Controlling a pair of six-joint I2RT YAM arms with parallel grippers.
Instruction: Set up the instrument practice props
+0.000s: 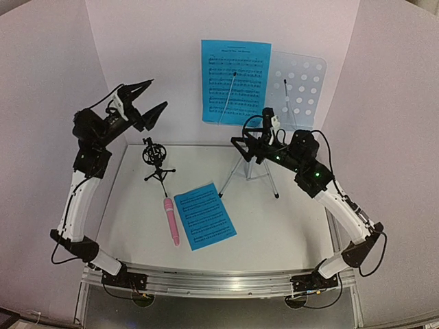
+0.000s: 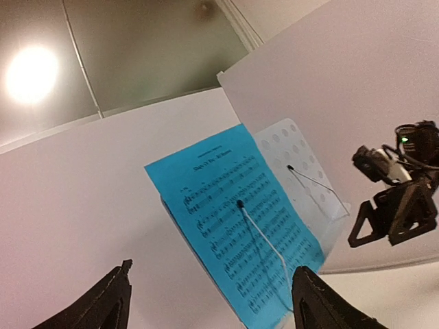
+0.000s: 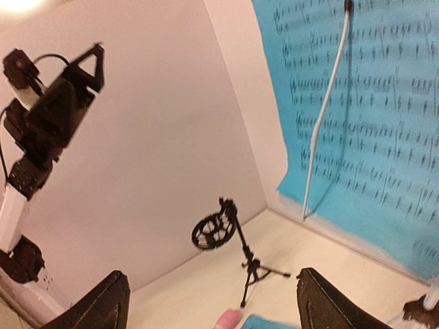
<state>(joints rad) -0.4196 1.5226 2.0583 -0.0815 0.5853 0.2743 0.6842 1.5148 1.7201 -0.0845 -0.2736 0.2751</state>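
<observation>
Left gripper [image 1: 149, 98] is raised over the table's [image 1: 288, 226] far-left corner, jaws wide apart, holding nothing. Right gripper [image 1: 252, 133] hangs in front of the music stand [image 1: 302, 86], also spread wide with nothing in it. The stand is upright at the far edge, right of middle. One blue page [image 1: 235, 82] sits on its left half under a white wire arm. Second blue page [image 1: 204, 216] lies flat mid-table towards the near edge, pink microphone [image 1: 171, 221] just beside its left edge. Black mic holder [image 1: 156, 159] stands upright nearer the far-left corner.
</observation>
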